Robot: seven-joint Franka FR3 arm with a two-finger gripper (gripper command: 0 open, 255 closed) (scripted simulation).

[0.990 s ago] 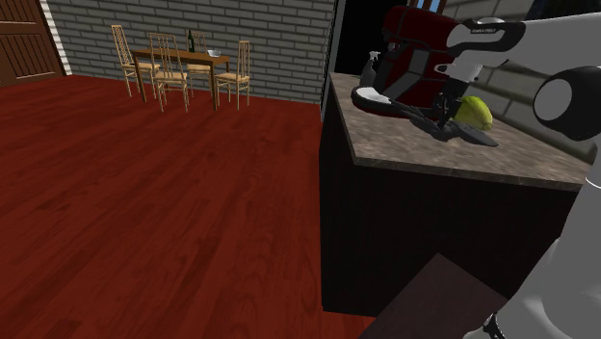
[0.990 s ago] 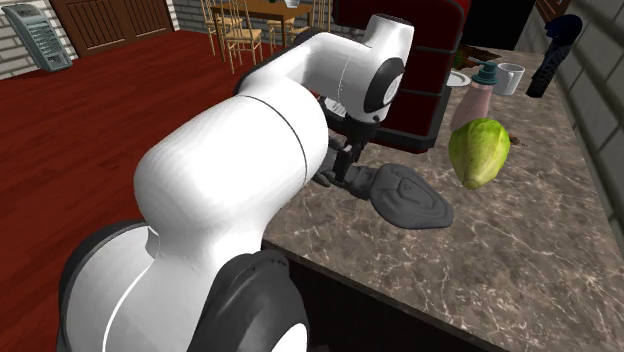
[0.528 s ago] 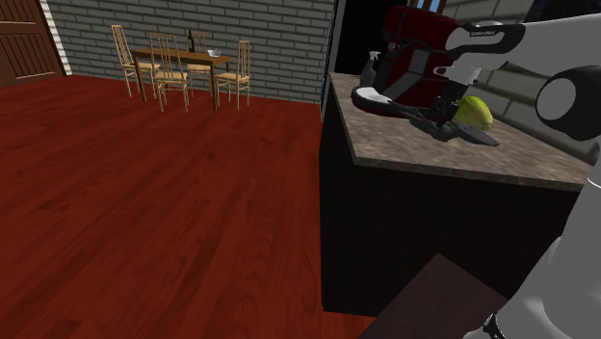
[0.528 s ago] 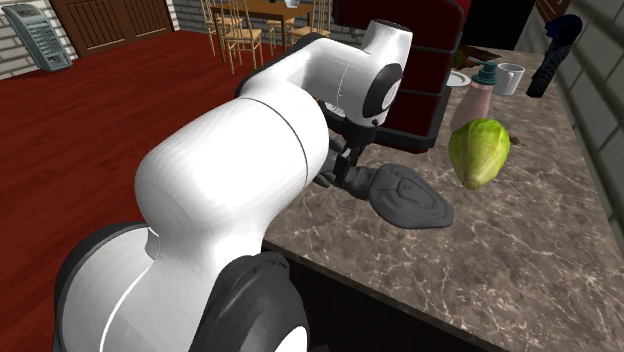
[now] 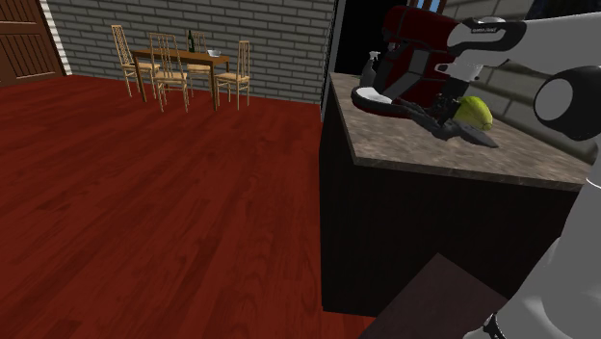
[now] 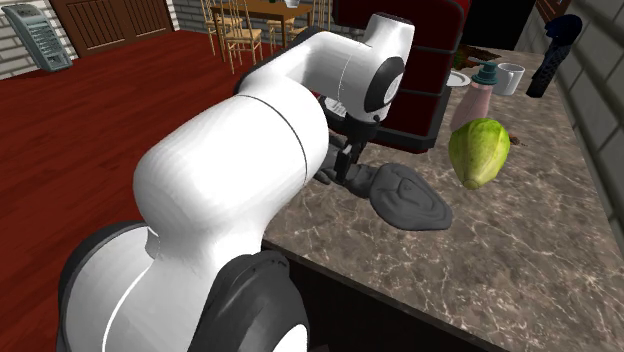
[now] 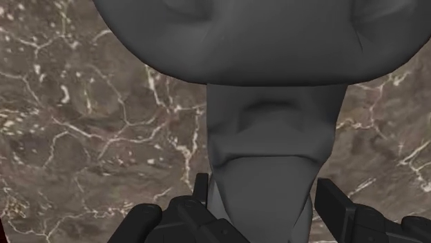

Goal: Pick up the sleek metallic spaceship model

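Spaceship model (image 6: 412, 202): dark grey and matte as drawn, a broad flat saucer body with a narrow neck running off one end. It is low over the brown marbled worktop (image 6: 520, 270), near the edge on the arm's side. The gripper (image 7: 266, 195) sits over the neck, not the saucer. In the wrist view the two black fingers (image 7: 335, 207) bracket the neck closely, narrowed to about its width, and appear to press on both flanks, so it is closed on the neck with nothing else in hand. The neck has come up a little with the gripper, and the lift has just begun. Judgement: the step in hand is lifting the ship by its neck. The neck tapers and its sides look smooth, so slip-out is the risk. The saucer end lies well off the grip line and will likely droop or twist. Advice: keep a firm squeeze and go on raising straight up, slowly, with the wrist level. Neighbours: a green rounded fruit (image 6: 480, 150) just beyond the saucer and a dark red appliance (image 6: 405, 95) close behind the arm. A vertical lift should avoid both.
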